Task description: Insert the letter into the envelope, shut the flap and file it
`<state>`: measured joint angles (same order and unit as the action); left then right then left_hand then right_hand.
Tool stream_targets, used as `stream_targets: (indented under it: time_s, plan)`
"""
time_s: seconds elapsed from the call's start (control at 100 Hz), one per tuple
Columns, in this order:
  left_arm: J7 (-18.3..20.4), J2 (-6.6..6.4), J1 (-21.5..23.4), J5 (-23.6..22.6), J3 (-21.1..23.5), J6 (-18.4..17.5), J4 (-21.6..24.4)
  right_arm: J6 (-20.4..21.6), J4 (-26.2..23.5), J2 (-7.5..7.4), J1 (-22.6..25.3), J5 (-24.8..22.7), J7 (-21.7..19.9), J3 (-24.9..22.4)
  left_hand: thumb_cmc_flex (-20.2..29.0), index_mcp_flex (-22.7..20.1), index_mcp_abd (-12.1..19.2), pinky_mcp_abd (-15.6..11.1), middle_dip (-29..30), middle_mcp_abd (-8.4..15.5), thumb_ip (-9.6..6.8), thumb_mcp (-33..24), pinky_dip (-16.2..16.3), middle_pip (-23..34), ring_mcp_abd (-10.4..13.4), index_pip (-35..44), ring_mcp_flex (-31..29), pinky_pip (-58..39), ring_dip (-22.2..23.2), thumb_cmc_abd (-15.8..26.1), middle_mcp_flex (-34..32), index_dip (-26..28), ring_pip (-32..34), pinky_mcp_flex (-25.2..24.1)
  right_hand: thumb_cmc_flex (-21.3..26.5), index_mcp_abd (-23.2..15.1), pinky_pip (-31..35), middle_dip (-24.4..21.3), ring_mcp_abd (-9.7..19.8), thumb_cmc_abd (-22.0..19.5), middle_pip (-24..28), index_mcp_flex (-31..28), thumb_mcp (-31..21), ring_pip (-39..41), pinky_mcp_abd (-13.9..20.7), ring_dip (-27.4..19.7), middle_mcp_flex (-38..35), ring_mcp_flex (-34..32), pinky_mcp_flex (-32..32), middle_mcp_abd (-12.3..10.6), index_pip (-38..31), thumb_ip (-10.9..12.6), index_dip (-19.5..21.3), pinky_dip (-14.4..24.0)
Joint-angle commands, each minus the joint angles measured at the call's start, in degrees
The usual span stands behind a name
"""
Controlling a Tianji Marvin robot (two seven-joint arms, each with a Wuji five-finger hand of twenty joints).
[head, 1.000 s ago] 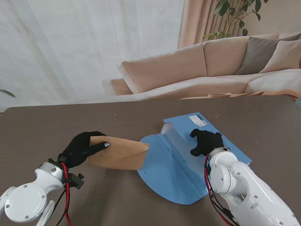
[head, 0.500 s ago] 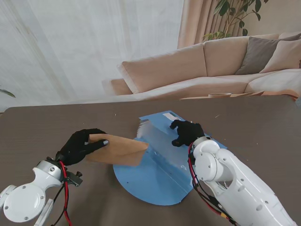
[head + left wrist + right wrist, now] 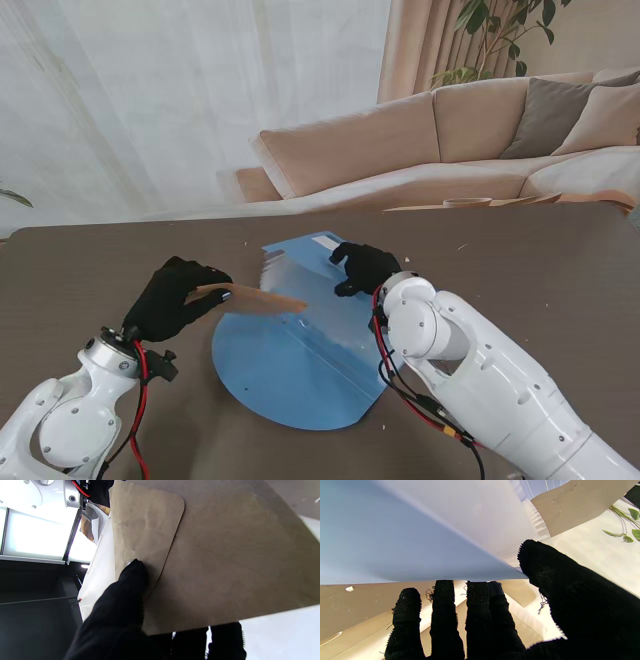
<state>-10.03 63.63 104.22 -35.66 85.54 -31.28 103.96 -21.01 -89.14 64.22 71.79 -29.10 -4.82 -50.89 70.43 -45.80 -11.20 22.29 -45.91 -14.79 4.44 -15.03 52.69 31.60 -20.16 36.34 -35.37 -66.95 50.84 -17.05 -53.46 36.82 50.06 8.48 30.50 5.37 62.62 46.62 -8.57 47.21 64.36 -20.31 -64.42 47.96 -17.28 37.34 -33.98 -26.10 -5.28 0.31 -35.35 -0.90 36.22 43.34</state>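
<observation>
Dark brown table [image 3: 560, 280]; beige sofa [image 3: 420, 140] behind

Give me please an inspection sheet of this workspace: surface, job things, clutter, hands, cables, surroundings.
Surface: dark brown table.
Job things: brown envelope lifted, its tip over the blue folder; folder lies open with its far panel raised; white label at its far corner.
Clutter: small pale specks only.
Hands: left hand holds the envelope; right hand grips the folder's raised panel.
Cables: red and black wires along the left arm, likewise on the right.
Surroundings: beige sofa, curtains, plant.
</observation>
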Motion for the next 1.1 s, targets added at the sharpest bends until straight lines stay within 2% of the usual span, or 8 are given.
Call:
stream_targets:
  time_s: [0.0,0.31,0.49,0.69,0.89,1.09]
  plan:
    - [0.97,0.77,-0.47,0.89,-0.58,-0.24,0.04,0.3,-0.33,0.78,-0.66,0.48,-1.27,0.37,3.49,-1.29,5.72,-0.03,-0.52,1.39,-1.04,-3.62,-1.09,0.3,1.19,4.73,-1.22,-1.17,0.09,1.74,-1.52,1.97,-0.43,0.3,5.08,0.88,1.67,1.79,0.56,-0.88,5.32,-0.95,-5.03,0.7,-0.82,1.15,-5.37,-1.36,-0.17,-6.65,-1.01,-0.84,-0.42,1.3]
    - [-12.42,1.17,-4.54,-14.02,-3.38,-7.32,-5.04,0.2,0.36,1.47,-2.05,4.77,-1.48,1.13,3.06,-0.49,7.57,-0.79,-0.88,3.08,-0.87,-3.25,-1.59,0.02,2.79,6.2,-1.43,-0.8,-0.26,1.93,-1.57,2.12,-0.91,1.15,5.58,1.09,2.16,1.78,0.49,-0.98,5.51,-1.13,-4.89,0.87,-0.77,1.32,-5.56,-1.47,-0.21,-6.45,-1.06,-0.79,-0.62,1.73]
    - [-18.24,0.38,-6.5,-21.48,-5.61,-8.27,-7.25,0.23,0.43,1.75,-2.45,5.83,-1.19,1.34,2.71,0.02,8.53,-1.14,-0.94,3.99,-0.73,-3.13,-1.94,-0.18,3.54,7.23,-1.42,-0.63,-0.48,2.08,-1.48,1.92,-1.23,1.56,5.71,1.09,2.41,1.75,0.49,-1.03,5.56,-1.25,-4.79,0.89,-0.77,1.37,-5.71,-1.49,-0.27,-6.43,-1.1,-0.78,-0.75,1.98]
    - [-24.53,-0.88,-9.91,-27.98,-9.84,-6.4,-10.68,0.37,0.27,2.01,-2.55,6.79,-0.79,1.42,2.4,0.65,9.5,-1.68,-1.15,4.78,-0.58,-3.02,-2.31,-0.18,4.37,8.34,-1.57,-0.5,-0.61,2.21,-1.43,1.77,-1.34,2.01,5.87,1.07,2.61,1.77,0.47,-1.01,5.66,-1.45,-4.85,0.95,-0.8,1.41,-5.92,-1.69,-0.39,-6.44,-1.16,-0.73,-0.81,2.15]
    - [-28.57,-2.27,-13.16,-32.75,-13.97,-3.1,-13.78,0.56,0.11,2.11,-2.48,7.43,-0.65,1.3,2.29,1.07,9.79,-1.8,-1.27,5.06,-0.49,-3.01,-2.51,-0.13,4.56,9.17,-1.52,-0.49,-0.65,2.33,-1.32,1.41,-1.37,2.03,6.01,1.12,2.82,1.76,0.49,-1.05,5.69,-1.57,-4.85,0.98,-0.79,1.44,-6.11,-1.8,-0.49,-6.5,-1.18,-0.73,-0.89,2.34]
    - [-29.06,-2.83,-15.22,-34.2,-17.22,0.36,-15.24,0.71,-0.01,2.2,-2.44,8.07,-0.59,1.24,2.26,1.45,9.94,-1.96,-1.23,5.26,-0.43,-2.86,-2.69,-0.17,4.71,9.65,-1.36,-0.43,-0.72,2.49,-1.14,1.02,-1.48,1.99,6.09,1.08,3.06,1.79,0.49,-1.07,5.77,-1.72,-4.86,1.08,-0.78,1.5,-6.35,-2.03,-0.65,-6.61,-1.25,-0.72,-0.95,2.53]
